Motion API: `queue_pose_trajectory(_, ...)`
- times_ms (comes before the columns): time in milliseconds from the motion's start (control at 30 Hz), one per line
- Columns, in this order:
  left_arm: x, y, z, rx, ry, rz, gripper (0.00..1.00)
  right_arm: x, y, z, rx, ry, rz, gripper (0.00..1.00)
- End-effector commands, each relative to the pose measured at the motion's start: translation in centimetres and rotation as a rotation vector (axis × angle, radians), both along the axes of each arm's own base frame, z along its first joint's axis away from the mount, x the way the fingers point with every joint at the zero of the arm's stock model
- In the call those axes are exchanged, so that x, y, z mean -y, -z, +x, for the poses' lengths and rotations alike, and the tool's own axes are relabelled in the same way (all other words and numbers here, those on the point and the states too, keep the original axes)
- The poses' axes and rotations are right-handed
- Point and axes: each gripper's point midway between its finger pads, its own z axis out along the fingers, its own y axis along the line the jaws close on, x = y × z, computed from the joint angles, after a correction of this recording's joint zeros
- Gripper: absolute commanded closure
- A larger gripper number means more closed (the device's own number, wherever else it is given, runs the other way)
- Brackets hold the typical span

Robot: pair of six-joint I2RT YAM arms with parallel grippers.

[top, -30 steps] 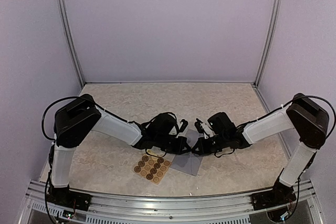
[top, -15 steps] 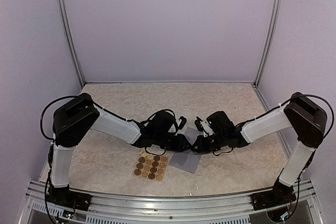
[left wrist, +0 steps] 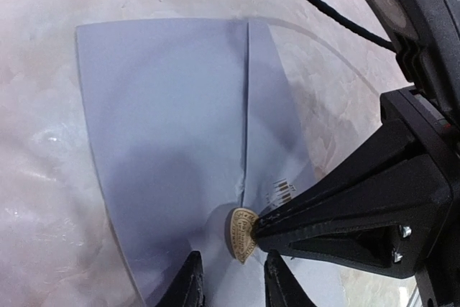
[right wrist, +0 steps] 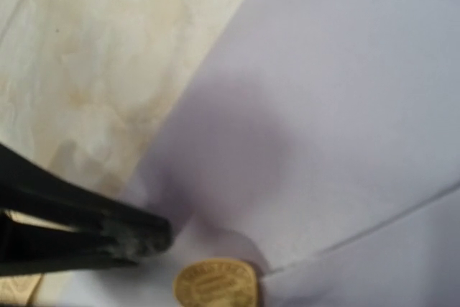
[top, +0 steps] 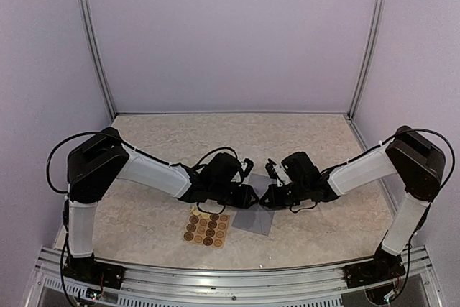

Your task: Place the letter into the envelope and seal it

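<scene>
Both wrists have drawn slightly away from the near edge over the last second, and the left arm's black elbow housing has swung outward to the left; the envelope (left wrist: 165,120) has slid a little with them. It lies flat on the marbled table (top: 215,138), between and just in front of the two grippers, with its flap folded down. A crease runs from the far edge to the flap's tip. A round brown sticker (left wrist: 242,234) sits right at that tip, one edge looking slightly bent.

In the left wrist view the right gripper (left wrist: 260,228) has its fingers closed together into a wedge; the point of that wedge touches the sticker's edge. Whether it pinches that edge I cannot tell. The right wrist view shows the left gripper's dark tip just beside the sticker, over the envelope's edge.

The left gripper (left wrist: 233,285) hangs low over the envelope's near part; its fingers stand a narrow gap apart, holding nothing. A tan sticker sheet (top: 205,228) lies just left of the envelope, nearer the left arm.
</scene>
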Motion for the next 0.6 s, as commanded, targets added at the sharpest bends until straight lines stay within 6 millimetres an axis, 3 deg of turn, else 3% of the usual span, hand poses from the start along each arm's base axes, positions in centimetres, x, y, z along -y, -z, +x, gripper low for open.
queue_pose_trajectory(0, -0.7, -2.0, 0.5, 0.05, -0.054, -0.014, 0.77, 2.6, 4.3, -2.2, -0.113, 0.014, -0.138, 1.0)
queue_pose_trajectory(233, 1.1, -4.0, 0.1, 0.037, -0.016, -0.144, 0.87, 2.6, 4.3, -2.2, -0.113, 0.011, -0.134, 1.0)
queue_pose_trajectory(567, 2.7, -1.5, -0.5, -0.024, 0.029, -0.157, 0.98, 2.6, 4.4, -2.3, -0.116, 0.009, -0.135, 1.0)
